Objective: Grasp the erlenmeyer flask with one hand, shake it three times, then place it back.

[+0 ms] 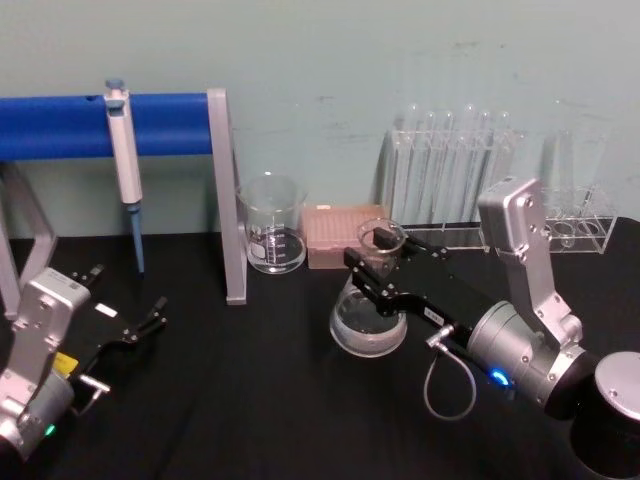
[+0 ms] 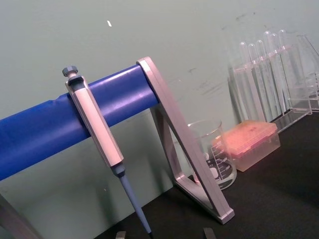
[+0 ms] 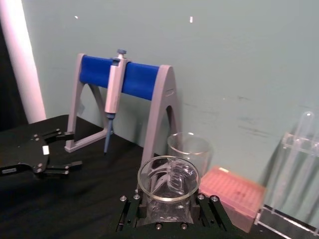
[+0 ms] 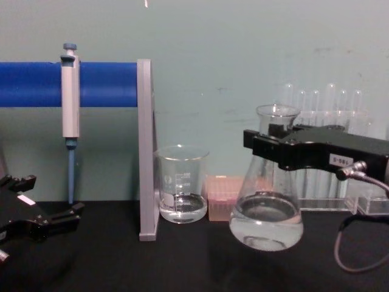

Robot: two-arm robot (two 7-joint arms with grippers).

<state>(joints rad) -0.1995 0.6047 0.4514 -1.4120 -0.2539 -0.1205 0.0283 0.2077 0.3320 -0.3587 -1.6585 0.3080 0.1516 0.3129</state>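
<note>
The erlenmeyer flask, clear glass with a little clear liquid in its wide base, hangs slightly tilted just above the black table. My right gripper is shut on its narrow neck below the flared lip. From the side, the flask and the black flat jaws of the right gripper around its neck are plain. In the right wrist view I look down into the flask's mouth. My left gripper rests open at the table's left, holding nothing, and also appears in the chest view.
A glass beaker with some liquid stands behind and left of the flask, next to a pink tip box. A pipette hangs on the blue-barred stand. Test-tube racks line the back right.
</note>
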